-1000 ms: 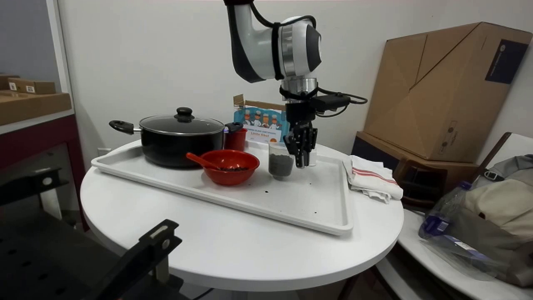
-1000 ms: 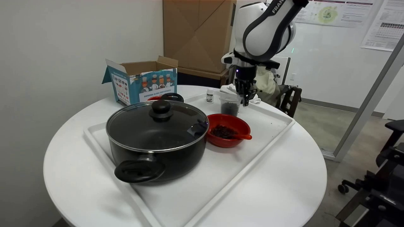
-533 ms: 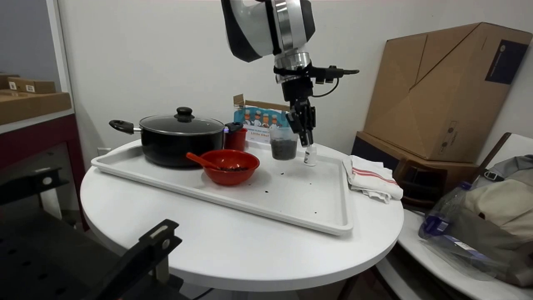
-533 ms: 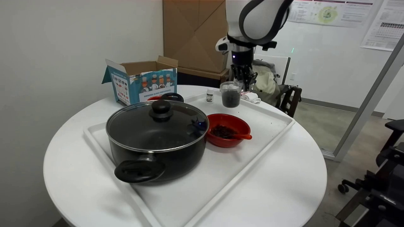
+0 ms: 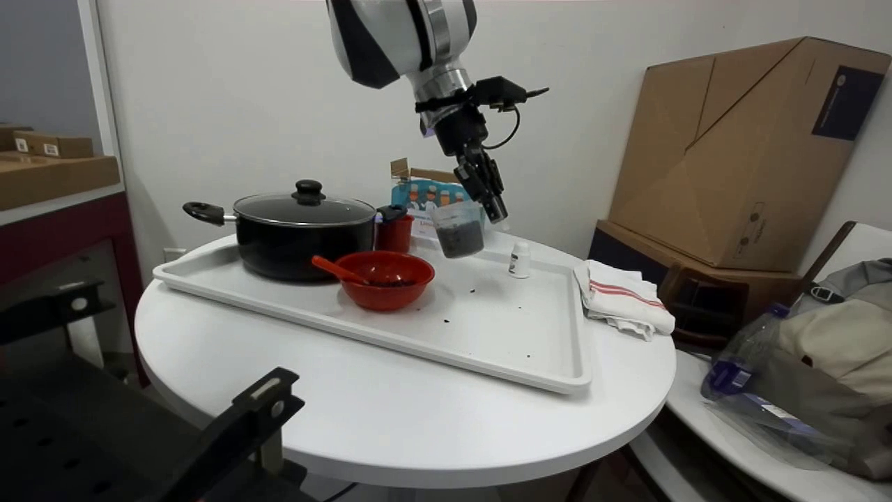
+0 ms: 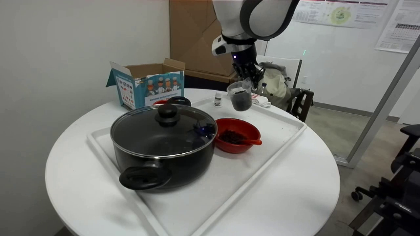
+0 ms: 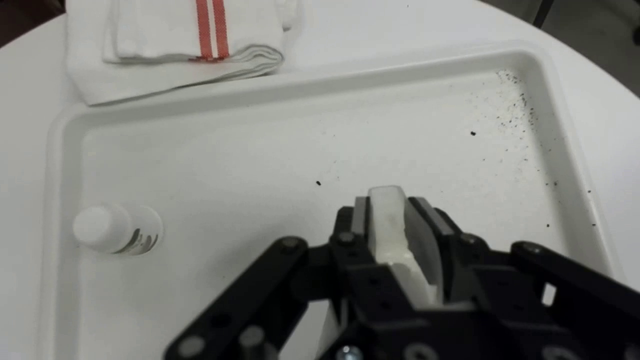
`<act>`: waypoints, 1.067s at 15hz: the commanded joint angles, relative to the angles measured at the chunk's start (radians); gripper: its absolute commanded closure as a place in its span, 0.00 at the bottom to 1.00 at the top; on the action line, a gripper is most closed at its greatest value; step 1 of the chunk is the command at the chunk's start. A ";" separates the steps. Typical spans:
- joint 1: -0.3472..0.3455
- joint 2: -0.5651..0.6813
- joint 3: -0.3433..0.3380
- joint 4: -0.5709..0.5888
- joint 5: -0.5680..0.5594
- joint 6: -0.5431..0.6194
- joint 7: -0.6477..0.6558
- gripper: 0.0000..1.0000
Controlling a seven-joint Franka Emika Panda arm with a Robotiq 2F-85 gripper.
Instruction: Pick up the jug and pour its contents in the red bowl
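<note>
Black gripper (image 7: 391, 212) holds lifted, tilted, clear plastic-looking cylindrical jug (image 5: 459, 236), dark-filled; pouring into round red bowl (image 5: 385, 298) seemingly remains.

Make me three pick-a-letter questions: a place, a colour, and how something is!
1) Where is the spoon?
A in the bowl; B in the pot; C under the box
2) What colour stripes has the towel?
A blue; B green; C red
3) The jug is:
A lying flat; B held in the gripper; C upside down

1 A: it sticks out over the rim.
2 C: the wrist view shows them red.
3 B: it hangs tilted, off the tray.
</note>
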 commanded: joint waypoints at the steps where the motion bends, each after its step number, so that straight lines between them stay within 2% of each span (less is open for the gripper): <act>1: 0.057 -0.020 0.004 -0.044 -0.150 -0.102 0.123 0.94; 9: 0.107 -0.024 0.111 -0.117 -0.371 -0.243 0.350 0.94; 13: 0.135 -0.027 0.149 -0.140 -0.489 -0.343 0.420 0.94; 16: 0.138 -0.027 0.177 -0.151 -0.536 -0.404 0.445 0.94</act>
